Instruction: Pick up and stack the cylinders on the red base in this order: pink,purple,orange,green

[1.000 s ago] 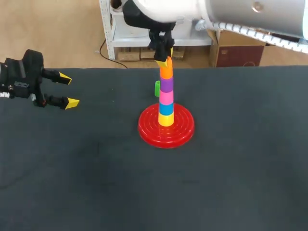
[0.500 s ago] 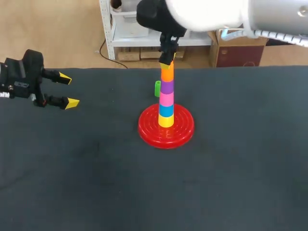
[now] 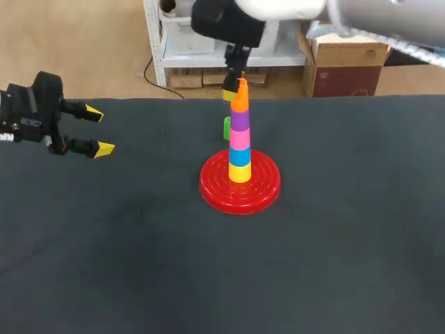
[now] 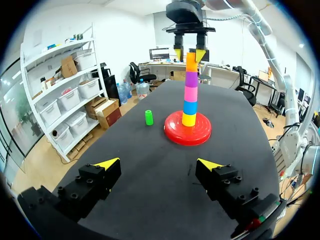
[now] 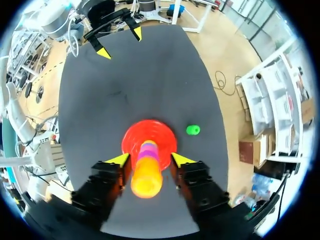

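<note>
In the head view, our right gripper (image 3: 233,89) hangs over the stack on the red base (image 3: 208,186) at the table's (image 3: 348,243) middle, with the orange cylinder (image 3: 240,103) topmost. The green cylinder (image 3: 227,127) stands just behind the base, toward the far edge. Our left gripper (image 3: 99,131) sits near the left edge, fingers apart. In the left wrist view, we see the right gripper's tips spread either side of the orange cylinder's top. In the right wrist view, its fingers flank that cylinder, unclamped.
</note>
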{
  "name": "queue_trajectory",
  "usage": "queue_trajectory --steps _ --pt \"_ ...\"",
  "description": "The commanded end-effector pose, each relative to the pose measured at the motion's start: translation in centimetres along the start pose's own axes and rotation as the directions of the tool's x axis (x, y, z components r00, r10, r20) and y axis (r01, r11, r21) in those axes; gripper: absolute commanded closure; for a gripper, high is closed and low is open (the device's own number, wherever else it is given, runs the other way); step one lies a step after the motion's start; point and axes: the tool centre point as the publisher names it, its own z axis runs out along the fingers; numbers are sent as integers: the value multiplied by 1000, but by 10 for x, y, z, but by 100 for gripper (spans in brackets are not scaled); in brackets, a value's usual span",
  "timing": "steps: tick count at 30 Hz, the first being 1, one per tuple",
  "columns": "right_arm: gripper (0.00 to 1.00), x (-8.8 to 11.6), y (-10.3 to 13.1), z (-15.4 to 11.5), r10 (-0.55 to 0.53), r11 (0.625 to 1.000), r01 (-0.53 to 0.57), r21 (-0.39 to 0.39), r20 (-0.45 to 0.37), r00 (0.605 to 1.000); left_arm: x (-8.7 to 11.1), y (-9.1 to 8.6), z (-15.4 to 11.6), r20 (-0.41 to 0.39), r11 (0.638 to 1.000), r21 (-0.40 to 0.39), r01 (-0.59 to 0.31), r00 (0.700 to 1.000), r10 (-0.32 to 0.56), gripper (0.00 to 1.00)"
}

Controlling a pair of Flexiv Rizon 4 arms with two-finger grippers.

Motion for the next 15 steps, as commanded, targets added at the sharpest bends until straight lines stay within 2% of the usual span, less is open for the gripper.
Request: queue_trajectory --steps 1,5,9,12,15 --pt "0 -30 -10 -15 -28 1000 27 -13 -104 994 2 -1 0 6 1000 -5 -3 1000 3 0" --pt "0 -59 -21 -12 -62 998 61 -15 -136 989 2 -1 0 6 1000 -5 -3 1000 3 0" --pt "0 -78 -38 17 -72 996 63 -65 -150 986 2 -1 0 6 1000 -5 -3 1000 3 0" --pt "0 -80 -50 46 -42 993 24 -113 -160 986 2 -1 0 6 1000 -5 -3 1000 3 0" --pt "0 -70 -56 69 22 990 -45 -134 -168 986 2 -1 0 6 1000 -5 -3 1000 3 0"
